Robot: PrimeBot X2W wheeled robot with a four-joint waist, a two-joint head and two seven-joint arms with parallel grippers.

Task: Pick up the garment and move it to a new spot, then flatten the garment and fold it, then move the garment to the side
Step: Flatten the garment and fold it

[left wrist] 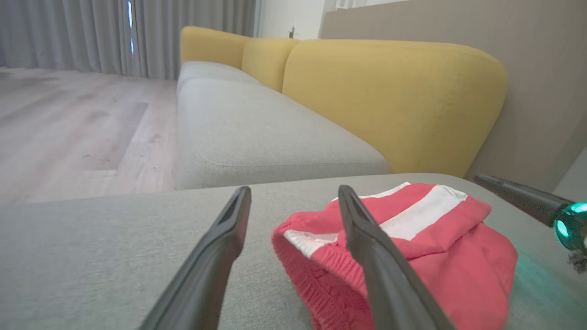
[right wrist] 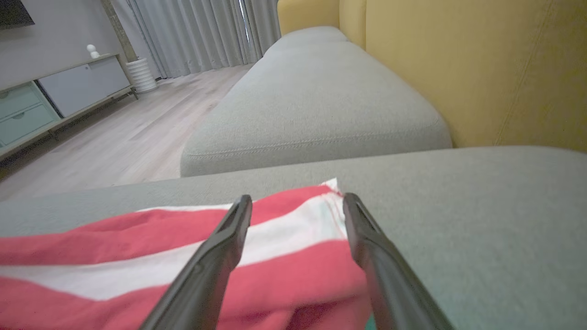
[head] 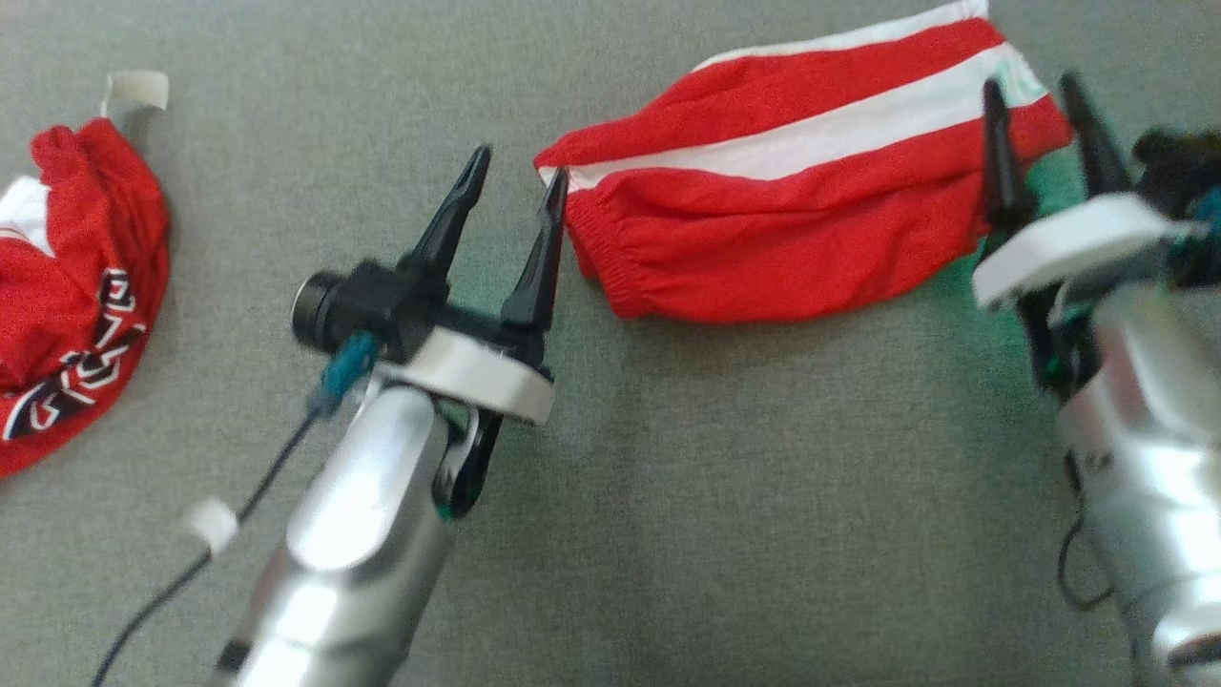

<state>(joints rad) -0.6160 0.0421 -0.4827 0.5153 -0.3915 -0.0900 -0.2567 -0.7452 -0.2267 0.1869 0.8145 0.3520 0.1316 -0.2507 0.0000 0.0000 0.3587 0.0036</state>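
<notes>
A long grey fabric-covered sofa seat carries everything, and three rounded mustard-yellow back cushions stand behind the garment in the left wrist view. The task's thing, a red pair of fabric shorts with two white bands, lies folded flat on this seat. Its long axis runs across the head view from left to right and climbs a little toward the right. Its gathered elastic waistband points left, and its hemmed end points to the upper right. A second piece of clothing, a crumpled red garment with dark and white lettering, lies well apart from the shorts, out past their waistband end. That makes two red garments in all. Two silver arms reach in, one at each end of the shorts. The left gripper sits just beside the waistband corner with its two dark fingers spread apart and nothing pinched between them. The right gripper is over the hemmed end, its two fingers likewise parted, with the striped cloth under them. One small white label sticks up from the lettered garment's top edge.
</notes>
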